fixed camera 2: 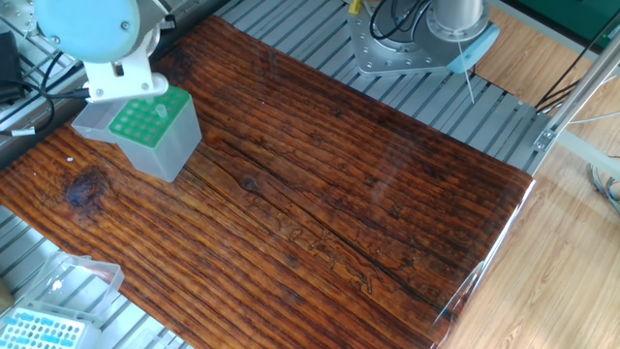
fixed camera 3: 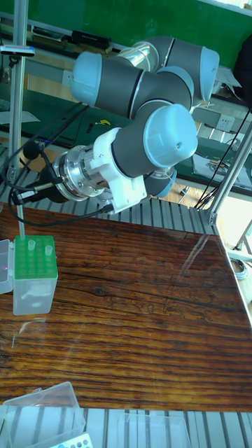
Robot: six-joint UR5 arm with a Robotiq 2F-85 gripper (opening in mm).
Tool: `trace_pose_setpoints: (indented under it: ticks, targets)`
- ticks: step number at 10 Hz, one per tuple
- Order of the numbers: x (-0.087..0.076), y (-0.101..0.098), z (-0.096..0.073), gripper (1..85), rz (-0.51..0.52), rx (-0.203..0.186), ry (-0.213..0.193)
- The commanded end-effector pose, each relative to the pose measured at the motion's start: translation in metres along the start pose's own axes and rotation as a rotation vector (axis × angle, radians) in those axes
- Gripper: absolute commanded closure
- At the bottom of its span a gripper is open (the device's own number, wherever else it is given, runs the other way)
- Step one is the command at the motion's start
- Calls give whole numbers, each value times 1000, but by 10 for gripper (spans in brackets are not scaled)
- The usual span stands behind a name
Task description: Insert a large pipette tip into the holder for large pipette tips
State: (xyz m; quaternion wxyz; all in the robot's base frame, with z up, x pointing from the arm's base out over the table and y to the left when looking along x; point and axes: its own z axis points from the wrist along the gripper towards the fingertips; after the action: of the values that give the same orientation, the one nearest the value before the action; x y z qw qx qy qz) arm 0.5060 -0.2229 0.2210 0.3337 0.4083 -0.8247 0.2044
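**Over the green rack, fingers in sight**

My gripper is visible only in the tall fixed view: in the fixed view my wrist (fixed camera 2: 97,39) covers it, and in the tall fixed view my arm (fixed camera 3: 133,150) runs out toward the left, where the end shows among cables, my fingers holding a long pale tip at the green rack.

My wrist hangs just above the holder for large pipette tips (fixed camera 2: 150,131), which stands near the far left corner of the wooden table (fixed camera 2: 339,194). Its clear lid (fixed camera 2: 92,121) lies open beside it. Two pale tips (fixed camera 3: 39,246) sit in the rack's holes, probably large pipette tips, though they show too small to be sure.

A smaller box with a light blue rack (fixed camera 2: 44,330) sits at the table's near left edge, well apart from the green one.
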Motion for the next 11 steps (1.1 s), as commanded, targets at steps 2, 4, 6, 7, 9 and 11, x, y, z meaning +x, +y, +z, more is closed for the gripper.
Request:
trace_pose_setpoints:
  ticks: [2,4,6,7,9,11]
  targets:
    - [-9,-3,-5,500,-30,14,-56]
    - [-12,-1,-8,500,-35,7,-81]
    - [-5,-1,-13,507,-41,13,-91]
    - [-6,1,-17,507,-32,7,-123]
    - [-1,13,-31,507,33,-18,-206]
    - [-30,24,-54,533,158,-84,-469]
